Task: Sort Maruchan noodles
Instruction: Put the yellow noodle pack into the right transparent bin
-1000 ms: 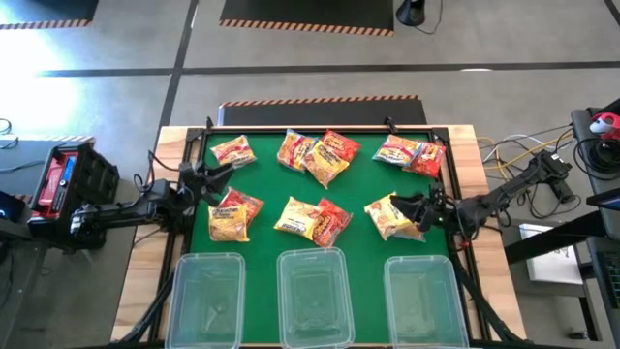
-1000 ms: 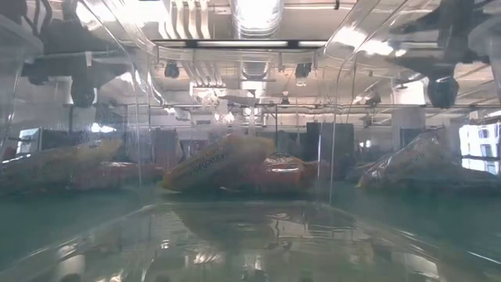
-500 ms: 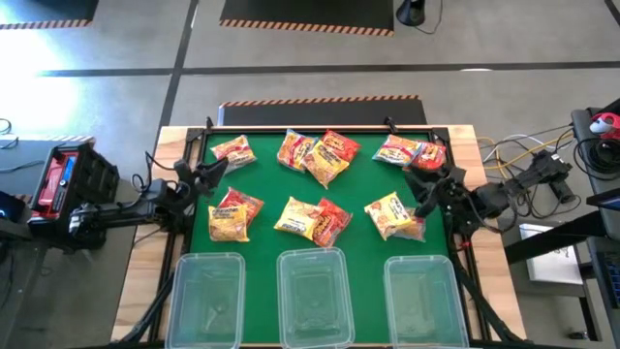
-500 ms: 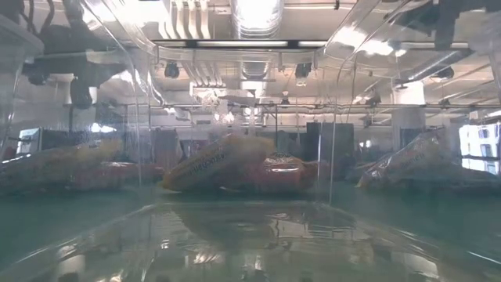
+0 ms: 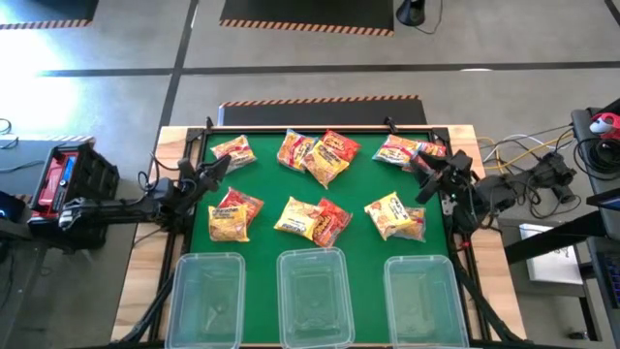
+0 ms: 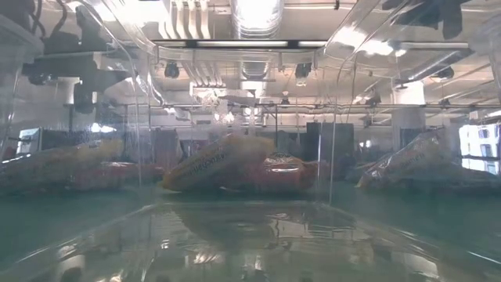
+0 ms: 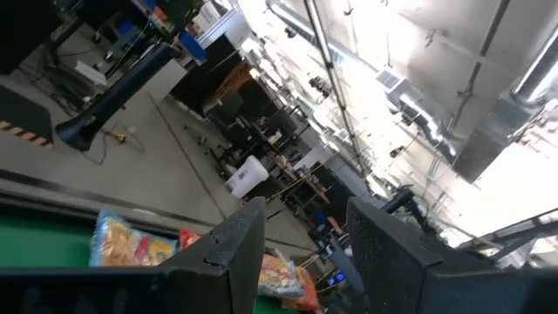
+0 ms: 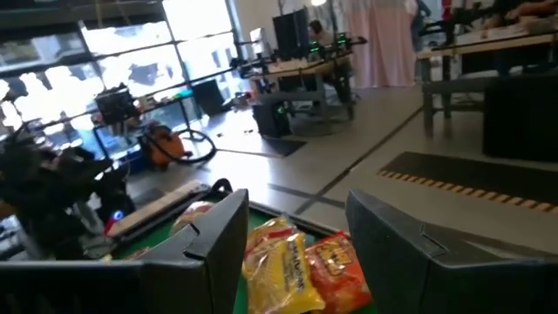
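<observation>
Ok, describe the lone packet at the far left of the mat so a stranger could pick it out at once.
Start at the green mat and go to its far edge, the side away from the three clear bins. In the left corner there lies one noodle packet, yellow and red, just past the left gripper. Unlike the other packets, which overlap in pairs or heaps, it lies alone with nothing touching it.

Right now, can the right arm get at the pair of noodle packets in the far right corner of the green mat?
Probably yes. The right gripper hangs beside the far-right packets, its fingers apart and empty. Nothing lies between them.
</observation>
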Available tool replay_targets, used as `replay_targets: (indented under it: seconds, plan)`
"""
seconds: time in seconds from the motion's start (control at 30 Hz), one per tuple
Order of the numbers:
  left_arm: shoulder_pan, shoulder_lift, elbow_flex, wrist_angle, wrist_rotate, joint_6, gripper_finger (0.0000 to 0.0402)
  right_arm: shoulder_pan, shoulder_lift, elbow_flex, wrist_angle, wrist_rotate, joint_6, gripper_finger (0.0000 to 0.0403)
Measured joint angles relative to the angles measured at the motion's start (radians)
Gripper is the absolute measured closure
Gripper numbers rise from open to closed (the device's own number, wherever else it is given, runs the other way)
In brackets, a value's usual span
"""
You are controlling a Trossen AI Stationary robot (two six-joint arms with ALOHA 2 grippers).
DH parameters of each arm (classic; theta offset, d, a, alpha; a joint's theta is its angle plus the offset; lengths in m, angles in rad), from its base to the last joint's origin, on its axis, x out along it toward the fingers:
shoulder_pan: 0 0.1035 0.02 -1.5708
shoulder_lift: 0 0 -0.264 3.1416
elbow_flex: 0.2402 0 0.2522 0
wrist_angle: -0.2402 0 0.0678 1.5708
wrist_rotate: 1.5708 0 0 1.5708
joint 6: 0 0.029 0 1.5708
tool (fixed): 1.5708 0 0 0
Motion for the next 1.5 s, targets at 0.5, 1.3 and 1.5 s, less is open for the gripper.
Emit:
replay_targets:
  seconds: [0.5,1.3,1.5]
  plan:
    - [0.0,0.209,0.0,0.283,0.0,0.051,0.0255,-0.119,0.0,0.011,0.0,-0.009,-0.065,0.022]
    - [0.169,0.504,0.535,-0.369,-0.079,0.256,0.0255,-0.334,0.007,0.01,0.0,-0.129,0.107,0.022]
    - [0.277,0.646,0.686,-0.582,0.026,0.232,0.0255,-0.417,0.063,0.01,0.001,-0.206,0.135,0.022]
